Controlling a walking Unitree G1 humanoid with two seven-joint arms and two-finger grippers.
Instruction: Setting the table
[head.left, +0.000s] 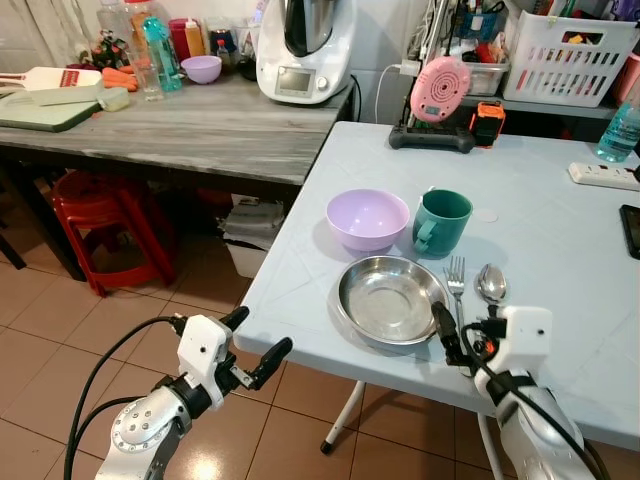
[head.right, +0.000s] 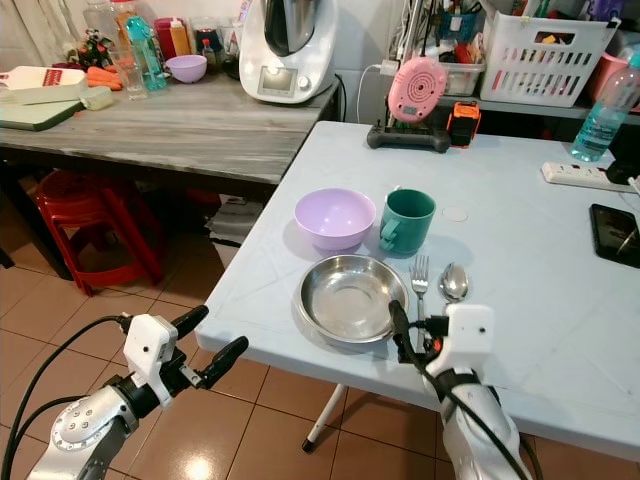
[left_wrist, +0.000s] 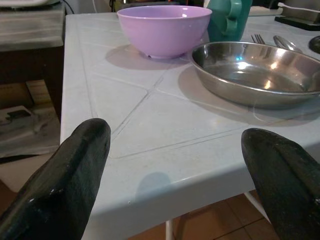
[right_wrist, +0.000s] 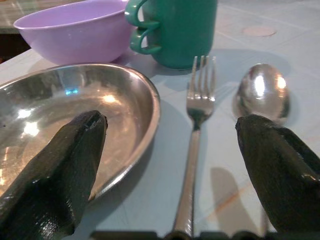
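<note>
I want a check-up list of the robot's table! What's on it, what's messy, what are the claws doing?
Surface: pale blue table, no spills seen.
Job's things: purple bowl beside green mug; steel plate in front; fork and spoon right of plate.
Clutter: pink gadget, power strip, phone.
Grippers: left gripper open, off the table edge; right gripper open, over the fork handle.
Cables: black, on left arm.
Surroundings: grey counter, red stool.
</note>
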